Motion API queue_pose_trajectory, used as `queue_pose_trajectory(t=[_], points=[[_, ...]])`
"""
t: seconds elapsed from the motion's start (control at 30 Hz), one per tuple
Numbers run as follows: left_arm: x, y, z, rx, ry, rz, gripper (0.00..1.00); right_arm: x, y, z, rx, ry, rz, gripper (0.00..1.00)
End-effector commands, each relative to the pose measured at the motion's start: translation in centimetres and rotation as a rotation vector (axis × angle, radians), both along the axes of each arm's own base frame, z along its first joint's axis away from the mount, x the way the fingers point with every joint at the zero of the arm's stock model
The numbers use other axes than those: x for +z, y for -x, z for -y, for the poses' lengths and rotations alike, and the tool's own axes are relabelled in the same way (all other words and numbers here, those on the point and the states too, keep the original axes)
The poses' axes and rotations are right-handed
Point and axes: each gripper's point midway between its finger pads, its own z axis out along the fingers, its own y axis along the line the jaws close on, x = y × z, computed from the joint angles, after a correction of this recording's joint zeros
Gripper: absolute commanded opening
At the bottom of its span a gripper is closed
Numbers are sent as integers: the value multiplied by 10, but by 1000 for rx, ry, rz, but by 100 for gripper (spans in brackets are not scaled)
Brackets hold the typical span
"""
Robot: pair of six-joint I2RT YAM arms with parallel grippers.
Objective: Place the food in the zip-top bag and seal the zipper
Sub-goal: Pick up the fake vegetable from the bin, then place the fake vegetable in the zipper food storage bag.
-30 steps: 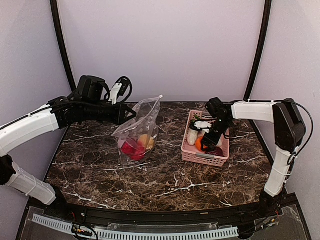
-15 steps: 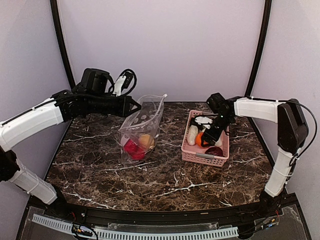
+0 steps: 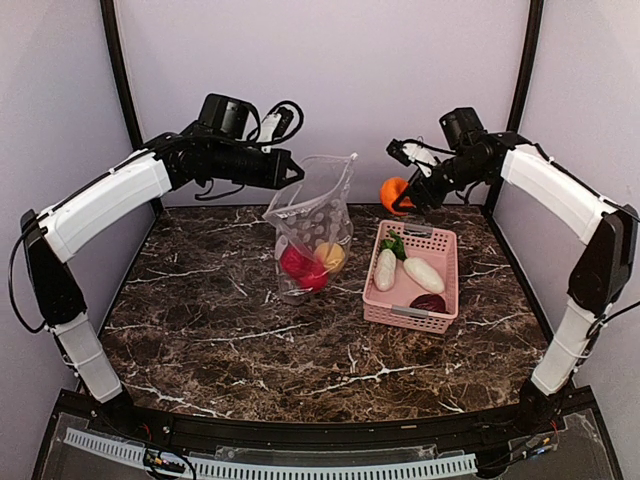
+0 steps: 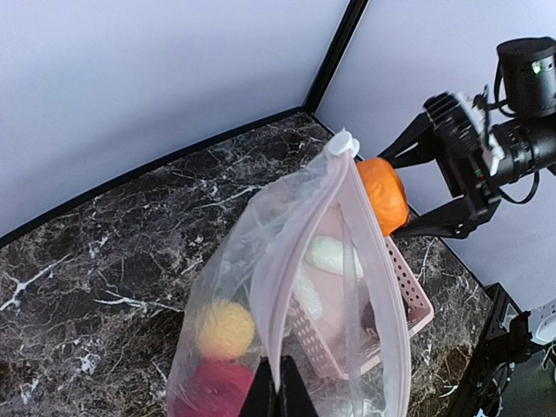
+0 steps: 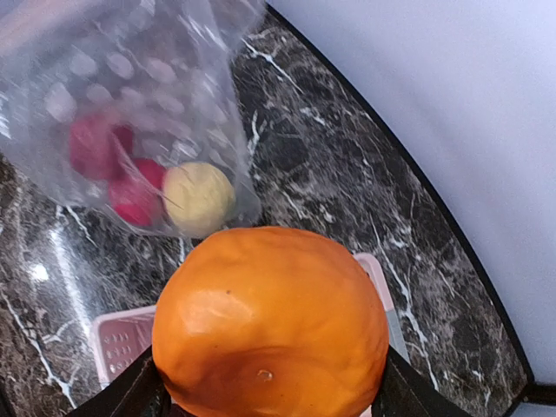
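Note:
My left gripper [image 3: 292,172] is shut on the mouth edge of the clear zip-top bag [image 3: 315,225] and holds it up above the table. In the left wrist view [image 4: 276,395] the jaws pinch the whitish zipper [image 4: 300,261]. Red apples [image 3: 300,268] and a yellow fruit [image 3: 331,256] hang in the bag. My right gripper [image 3: 402,197] is shut on the orange [image 3: 393,193], raised just right of the bag's mouth; it fills the right wrist view [image 5: 271,321].
The pink slotted basket [image 3: 440,308] sits right of the bag. It holds two white oblong pieces [image 3: 424,274], a green leafy piece [image 3: 394,245] and a dark red piece [image 3: 428,302]. Black frame posts stand at the back corners.
My right gripper lifted the orange out of the basket and moved it up toward the bag's mouth. My left gripper raised the bag and shifted it right.

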Motion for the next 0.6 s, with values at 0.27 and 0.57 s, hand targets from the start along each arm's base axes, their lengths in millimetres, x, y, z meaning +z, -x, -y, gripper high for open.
queue_pose_trajectory(t=[0.27, 0.57], points=[[-24, -2, 32, -70, 100, -132, 1, 100, 47, -56, 255, -388, -67, 59], [-12, 1, 34, -62, 174, -139, 1, 135, 72, -102, 432, -603, -187, 56]])
